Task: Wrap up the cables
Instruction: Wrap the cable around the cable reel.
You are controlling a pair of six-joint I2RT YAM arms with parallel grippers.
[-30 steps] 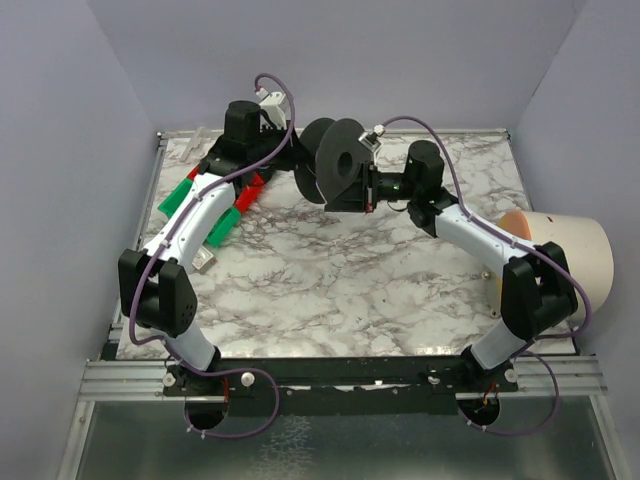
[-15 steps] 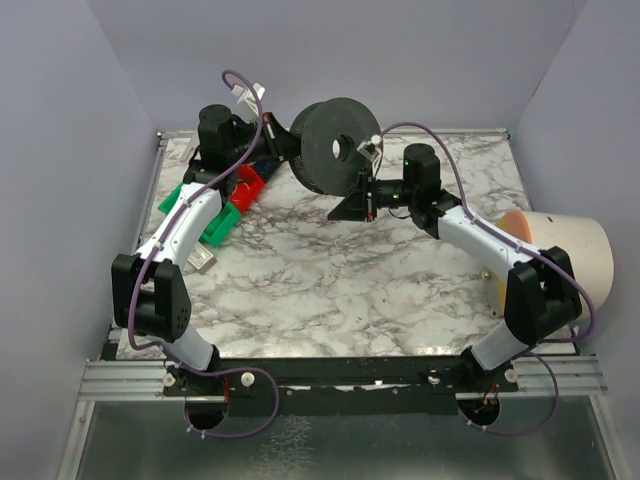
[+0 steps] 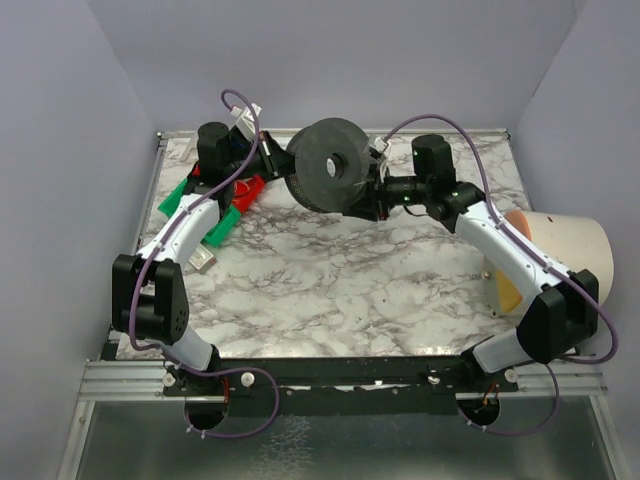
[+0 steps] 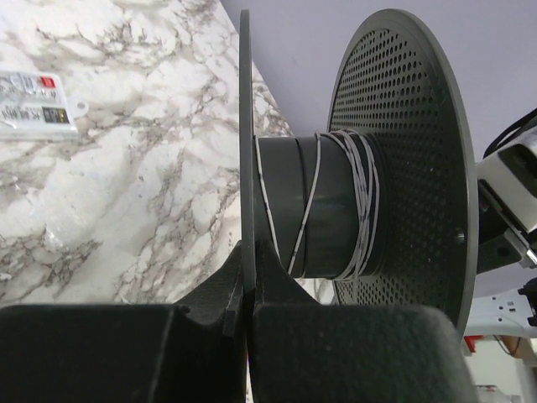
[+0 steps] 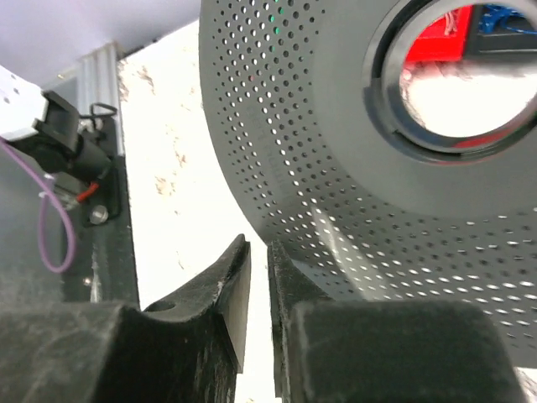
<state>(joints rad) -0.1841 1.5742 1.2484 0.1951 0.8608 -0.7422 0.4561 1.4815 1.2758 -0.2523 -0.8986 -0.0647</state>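
The spool (image 3: 330, 165) hung in the air over the far part of the marble table (image 3: 330, 290), between the two grippers. One of its flat faces and its centre hole were turned toward the overhead camera.

The left gripper (image 4: 246, 315) had its fingers pressed from both sides onto the thin edge of one flange, so it was pinching the spool. In the left wrist view the cables (image 4: 357, 201) lay on the hub between the two flanges. There were only a few thin turns, most of them gathered near the perforated flange, and one strand crossed the hub at a slant. A large part of the hub was bare.

The right gripper (image 5: 258, 281) was just beside the lower rim of the other flange. Its fingers stood a little apart, and only the light table surface showed in the narrow gap, so it held nothing. I could not tell if a fingertip touched the flange.

On the right edge of the table a beige tub (image 3: 570, 245) lay on its side, with its mouth toward the middle. What was inside could not be seen. A yellow thing (image 3: 508, 292) lay just beside its mouth, partly behind the right arm.

On the left side, green trays (image 3: 178, 195) and a red tray (image 3: 250, 188) lay under the left arm, which hid what was in them. A white packet (image 4: 38, 105) lay flat on the table near them.
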